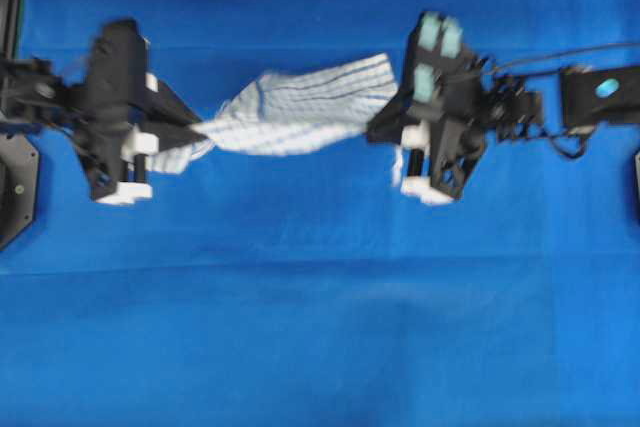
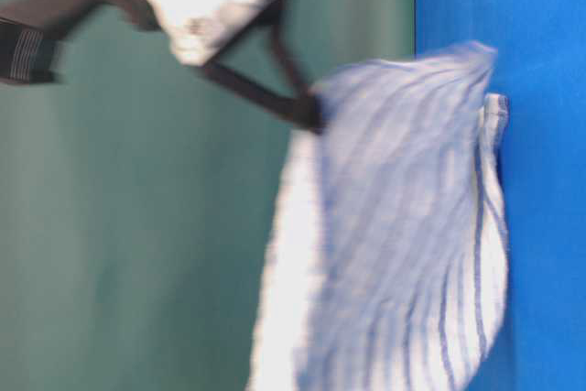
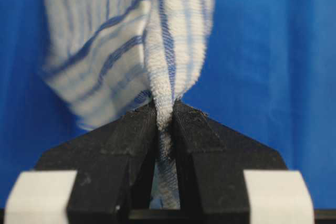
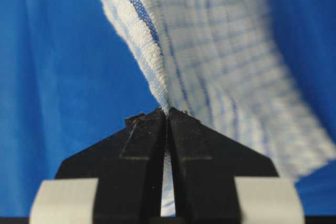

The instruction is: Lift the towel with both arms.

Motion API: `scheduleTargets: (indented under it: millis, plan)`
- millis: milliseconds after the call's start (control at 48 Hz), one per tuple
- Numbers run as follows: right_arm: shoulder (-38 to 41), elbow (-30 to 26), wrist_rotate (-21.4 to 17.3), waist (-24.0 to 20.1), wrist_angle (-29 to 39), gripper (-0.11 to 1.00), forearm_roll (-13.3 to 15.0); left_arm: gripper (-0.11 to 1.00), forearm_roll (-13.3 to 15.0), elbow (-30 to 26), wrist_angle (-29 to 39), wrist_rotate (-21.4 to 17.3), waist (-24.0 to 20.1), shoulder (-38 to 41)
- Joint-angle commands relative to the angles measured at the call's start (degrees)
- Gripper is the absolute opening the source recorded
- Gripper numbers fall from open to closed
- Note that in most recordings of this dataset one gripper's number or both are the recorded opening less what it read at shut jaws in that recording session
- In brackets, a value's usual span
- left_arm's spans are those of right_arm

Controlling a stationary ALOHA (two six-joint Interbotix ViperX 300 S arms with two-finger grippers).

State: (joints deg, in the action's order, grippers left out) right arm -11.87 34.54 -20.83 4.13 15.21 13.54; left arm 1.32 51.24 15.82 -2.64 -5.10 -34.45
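The towel [image 1: 295,109], white with blue and grey check stripes, hangs stretched and twisted between my two grippers above the blue table cover. My left gripper [image 1: 197,134] is shut on its left end; in the left wrist view the cloth [image 3: 157,35] is pinched between the black jaws of the gripper [image 3: 164,109]. My right gripper [image 1: 375,129] is shut on the right end; in the right wrist view the towel [image 4: 210,51] rises from the closed tips of the gripper [image 4: 167,112]. In the table-level view the towel [image 2: 403,244] billows, held by a black finger [image 2: 265,89].
The plain blue table cover [image 1: 320,327] spreads under everything. Black arm bases stand at the far left [image 1: 15,187] and far right [image 1: 600,97] edges.
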Motion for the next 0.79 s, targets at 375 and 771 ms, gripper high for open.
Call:
scheduleTargets:
  millis: [375,771]
  plan:
    - [-10.37,-12.66,2.64,1.85,12.66,0.02,2.90,0.06,0.09,-10.11,5.45,-0.09,-2.11,-12.13]
    - [-11.34,-20.83,5.89,1.85,18.28,0.02,2.99,0.06,0.00,-17.23,8.79,-0.18,-2.55,-12.13]
